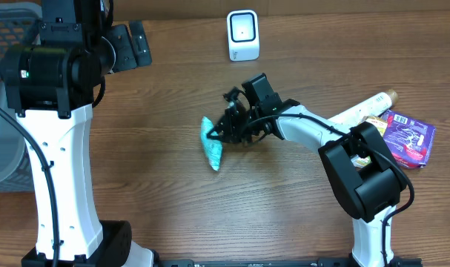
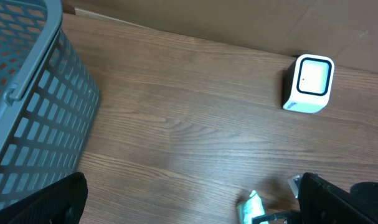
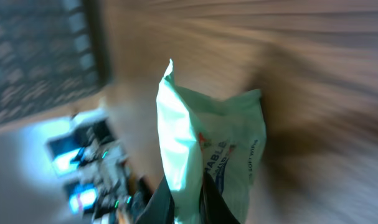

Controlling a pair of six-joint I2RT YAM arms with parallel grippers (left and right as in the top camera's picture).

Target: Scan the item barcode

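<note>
The item is a pale green soft pack of wipes (image 1: 212,148), hanging tilted just over the table's middle. My right gripper (image 1: 228,133) is shut on its edge. In the right wrist view the pack (image 3: 229,134) fills the centre, pinched between the two dark fingertips (image 3: 156,208) of that gripper (image 3: 187,206); no barcode shows on the visible face. The white scanner (image 1: 243,35) stands upright at the back centre, apart from the pack. My left gripper (image 1: 130,46) is open at the back left with nothing in it. Its wrist view shows the scanner (image 2: 309,84) and the pack's tip (image 2: 251,206).
A grey mesh basket (image 1: 2,148) stands at the table's left edge, also close beside my left gripper (image 2: 27,112). At the right lie a purple packet (image 1: 407,138) and a beige tube (image 1: 365,110) next to the right arm.
</note>
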